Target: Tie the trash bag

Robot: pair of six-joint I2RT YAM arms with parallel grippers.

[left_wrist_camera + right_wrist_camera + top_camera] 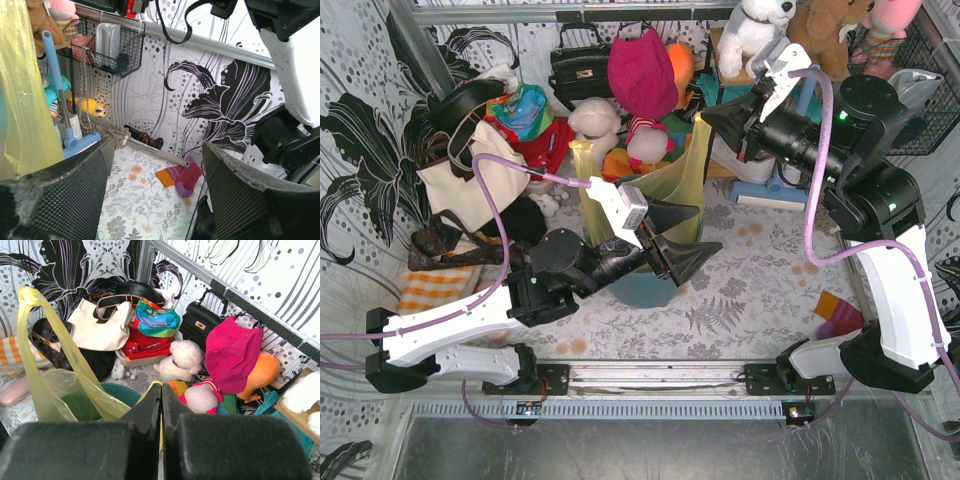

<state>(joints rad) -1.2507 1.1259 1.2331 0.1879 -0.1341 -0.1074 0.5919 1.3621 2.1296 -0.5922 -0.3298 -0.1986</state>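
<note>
Trash bag (675, 180), yellow, is seated in teal bin (642, 290) at centre of bench (760, 270). R. end effector (161, 390), at approx. 1 o'clock of bin, is shown w/ fingers together, pinched on raised bag handle. L. end effector (682, 236), extended from 8 o'clock, is held w/ fingers apart over bin's 3 o'clock side, nothing gripped.

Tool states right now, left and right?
Left tool: open, empty.
Right tool: shut, pinching the trash bag handle.
</note>
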